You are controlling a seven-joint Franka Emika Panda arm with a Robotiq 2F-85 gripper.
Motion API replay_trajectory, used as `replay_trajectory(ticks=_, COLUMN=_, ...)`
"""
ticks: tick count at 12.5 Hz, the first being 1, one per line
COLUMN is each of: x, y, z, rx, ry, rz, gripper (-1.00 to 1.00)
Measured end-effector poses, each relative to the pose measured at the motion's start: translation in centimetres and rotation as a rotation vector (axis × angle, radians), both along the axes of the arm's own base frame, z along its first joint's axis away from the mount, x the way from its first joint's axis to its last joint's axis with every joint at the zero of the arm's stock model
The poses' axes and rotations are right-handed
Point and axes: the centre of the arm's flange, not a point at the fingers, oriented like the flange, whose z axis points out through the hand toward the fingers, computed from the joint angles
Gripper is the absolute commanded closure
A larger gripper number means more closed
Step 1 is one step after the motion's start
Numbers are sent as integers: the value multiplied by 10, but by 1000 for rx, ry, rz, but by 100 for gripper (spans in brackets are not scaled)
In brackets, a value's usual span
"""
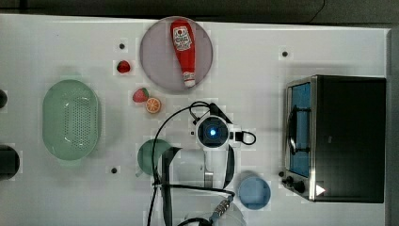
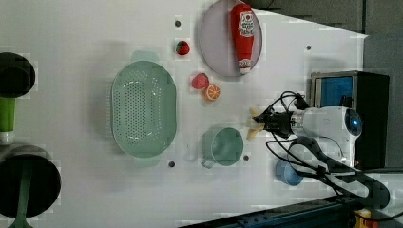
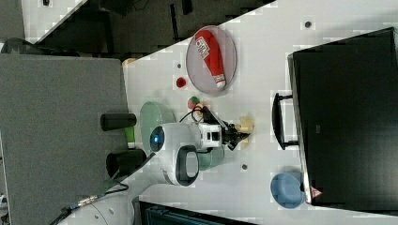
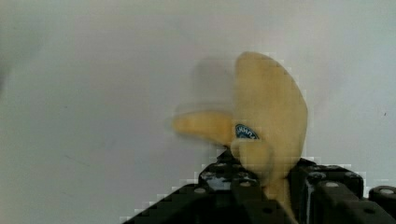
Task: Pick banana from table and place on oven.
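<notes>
banana (image 4: 271,116) on the table (image 2: 95,190), long axis across the left view's up-down, lobes fanning away from the wrist; jaws (image 4: 275,186) nearly closed, pinching its stem end, between cup and oven (image 2: 366,95)

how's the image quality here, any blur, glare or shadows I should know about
Wrist view: the banana is soft-focused, with a smeared, ghosted edge and a faint shadow on the table; the pincer is sharper. Top view: the table is washed out, and the oven top is near featureless black. Left view: the colander casts a soft shadow. Right view: the oven top is flat black.
</notes>
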Motion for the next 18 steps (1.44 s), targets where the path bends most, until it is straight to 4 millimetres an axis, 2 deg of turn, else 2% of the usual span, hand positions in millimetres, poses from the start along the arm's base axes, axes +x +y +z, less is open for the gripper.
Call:
replay_trajectory(ticks=1, x=5, y=-3, z=7, rx=0, ry=-21, rz=-10, gripper=48)
replay_trajectory(ticks=3, x=17, y=-5, z=37, rx=-9, ry=-65, rz=6, gripper=48)
replay_trajectory(ticks=5, x=23, y=-2, z=91, rx=-10, ry=-62, rz=12, gripper=48)
replay_trajectory(ticks=7, x=31, y=4, z=176, rx=-10, ry=-111, rz=17, gripper=48)
replay_trajectory(ticks=9, x=28, y=3, z=275, rx=-4, ry=-176, rz=2, gripper=48)
replay_trajectory(ticks=10, x=18, y=-1, z=320, rx=2, ry=-201, rz=-11, gripper=48)
replay_trajectory(ticks=11, x=6, y=-7, z=355, rx=-14, ry=-214, rz=-11, gripper=48)
replay_trajectory(ticks=12, x=-8, y=-17, z=380, rx=-14, ry=-205, rz=-29, gripper=48)
replay_trajectory(ticks=13, x=-16, y=-28, z=398, rx=-13, ry=-205, rz=-53, gripper=48)
replay_trajectory(ticks=14, x=-19, y=-40, z=407, rx=-9, ry=-213, rz=-76, gripper=48)
replay_trajectory(ticks=16, x=-22, y=-77, z=400, rx=20, ry=-196, rz=-101, gripper=48)
replay_trajectory(ticks=18, x=-22, y=-131, z=377, rx=24, ry=-136, rz=-155, gripper=48)
